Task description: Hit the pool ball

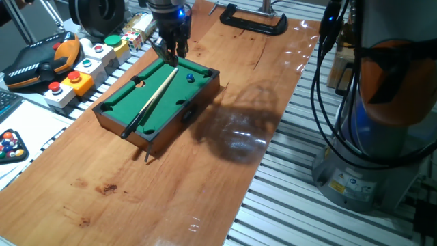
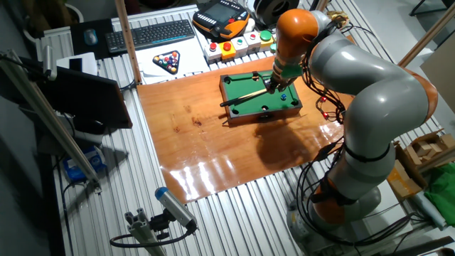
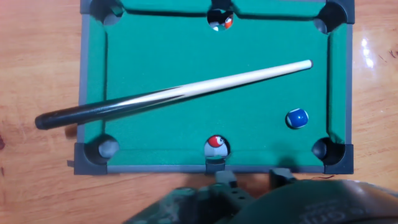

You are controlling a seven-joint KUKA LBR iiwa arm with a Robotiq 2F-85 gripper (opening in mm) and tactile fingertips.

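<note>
The miniature green-felt pool table [image 1: 175, 127] [image 2: 261, 114] [image 3: 93, 81] sits on a wooden board. The pool ball [image 1: 190, 77] [image 2: 281, 97] [image 3: 297, 118], small, glossy and blue, rests near a corner pocket. A wooden cue [image 1: 150, 99] [image 2: 245, 98] [image 3: 174, 93] lies diagonally across the felt, its dark butt overhanging one end. My gripper [image 1: 172, 53] [image 2: 274, 85] [image 3: 252, 179] hovers over the table's long edge close to the cue tip and the ball. Its fingers are apart, with nothing between them.
A red-and-white ball [image 3: 217, 143] sits in the near side pocket and another ball [image 3: 220, 22] in the far one. Racked balls [image 1: 8, 145] [image 2: 168, 62], button boxes [image 1: 82, 68], a teach pendant [image 1: 37, 61] and a black clamp [image 1: 252, 20] surround the board.
</note>
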